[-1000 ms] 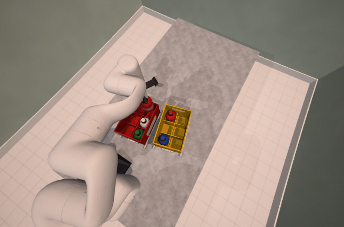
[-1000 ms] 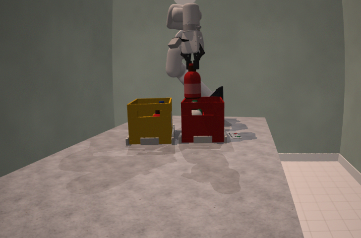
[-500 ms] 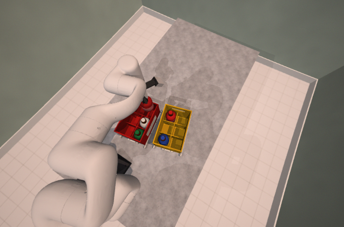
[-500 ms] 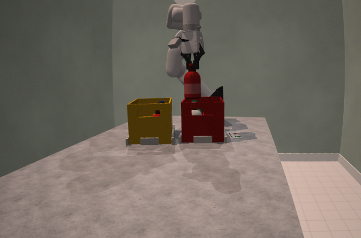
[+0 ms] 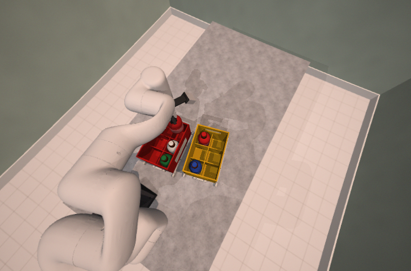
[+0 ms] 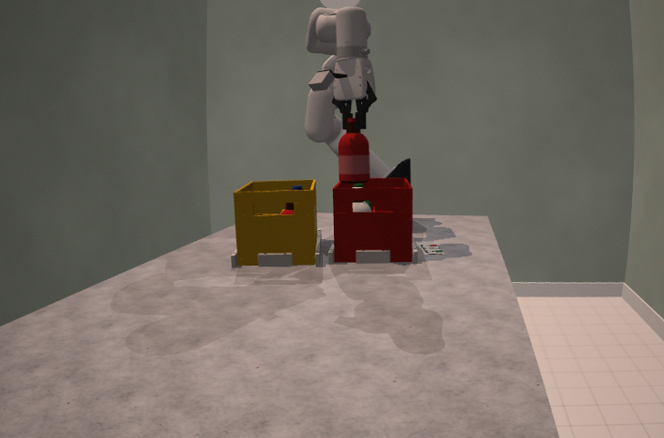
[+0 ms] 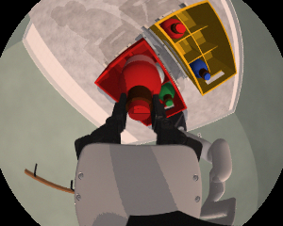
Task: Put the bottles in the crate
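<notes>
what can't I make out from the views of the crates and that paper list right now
- Pick list: too small and slanted to read in the exterior view; the arm covers its place in the top view.
- Red crate's far-side compartments: partly behind the arm from the top; the held red bottle blocks the wrist view.

1. Crate one [image 5: 171, 168] [image 6: 372, 234] [image 7: 107, 75]: solid red.
2. Crate two [image 5: 199, 177] [image 6: 275, 237] [image 7: 219, 89]: solid yellow.
3. Large bottle [image 6: 353, 147] [image 7: 141, 77]: red, with a pale pink band and dark brown neck.
4. Small bottles: white [image 5: 171, 146], green [image 5: 165, 160] [image 7: 167, 91], red, blue [image 5: 195, 166] [image 7: 199, 68].
5. Table [image 5: 260, 64] [image 6: 240, 371]: mottled grey.
6. Floor [image 5: 289, 191] [image 6: 601, 350]: pale pink, grid-lined.
7. Walls [image 5: 68, 47] [image 6: 420, 154]: grey-green.
</notes>
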You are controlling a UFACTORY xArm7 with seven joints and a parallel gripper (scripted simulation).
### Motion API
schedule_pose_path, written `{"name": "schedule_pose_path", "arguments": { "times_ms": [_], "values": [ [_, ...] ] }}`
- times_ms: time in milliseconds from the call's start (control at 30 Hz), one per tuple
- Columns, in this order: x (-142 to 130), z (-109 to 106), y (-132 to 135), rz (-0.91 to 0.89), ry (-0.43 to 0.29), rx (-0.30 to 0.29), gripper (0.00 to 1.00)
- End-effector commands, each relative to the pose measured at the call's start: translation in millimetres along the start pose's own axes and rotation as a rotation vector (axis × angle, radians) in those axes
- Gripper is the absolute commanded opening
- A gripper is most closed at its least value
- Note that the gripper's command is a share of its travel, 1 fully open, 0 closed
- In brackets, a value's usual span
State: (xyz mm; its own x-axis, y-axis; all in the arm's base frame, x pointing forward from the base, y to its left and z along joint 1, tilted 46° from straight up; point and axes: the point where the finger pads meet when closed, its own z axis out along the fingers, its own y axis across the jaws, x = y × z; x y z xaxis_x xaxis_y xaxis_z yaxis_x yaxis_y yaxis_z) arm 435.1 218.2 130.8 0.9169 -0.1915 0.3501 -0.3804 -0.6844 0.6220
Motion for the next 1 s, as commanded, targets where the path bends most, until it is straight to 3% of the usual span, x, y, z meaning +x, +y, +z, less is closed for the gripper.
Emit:
{"name": "schedule_pose_path", "arguments": {
  "times_ms": [0,967],
  "values": [
    [0.4,2.3,-0.9,-0.001,0.003,0.004,0.00],
    [0.5,27.3,-1.0,-0.001,0.003,0.004,0.00]
  ]
}}
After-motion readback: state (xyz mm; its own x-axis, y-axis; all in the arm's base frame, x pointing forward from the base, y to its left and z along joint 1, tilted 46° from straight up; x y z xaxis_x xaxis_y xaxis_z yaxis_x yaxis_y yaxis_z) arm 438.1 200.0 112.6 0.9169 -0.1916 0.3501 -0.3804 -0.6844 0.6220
